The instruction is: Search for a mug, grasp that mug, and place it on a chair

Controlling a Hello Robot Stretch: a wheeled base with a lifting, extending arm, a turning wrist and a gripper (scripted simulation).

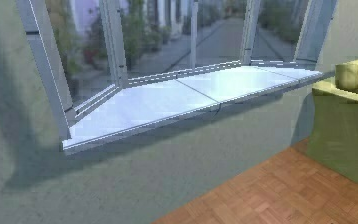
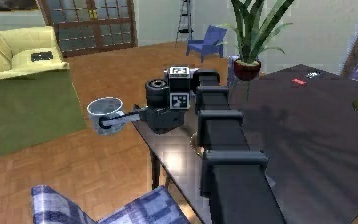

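arm side view: gripper [image 2: 115,121] is holding the mug [image 2: 106,106] out over bare floor
blue chair [image 2: 209,42] is sitting well apart, up-right of the mug, beyond the dark table [image 2: 297,130]; can't tell the grip beyond that.

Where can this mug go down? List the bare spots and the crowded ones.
Bare: the window sill under the panes; the dark table between the arm and the small red thing; wood floor between sofa and table. Crowded: table's far end, by the potted plant.
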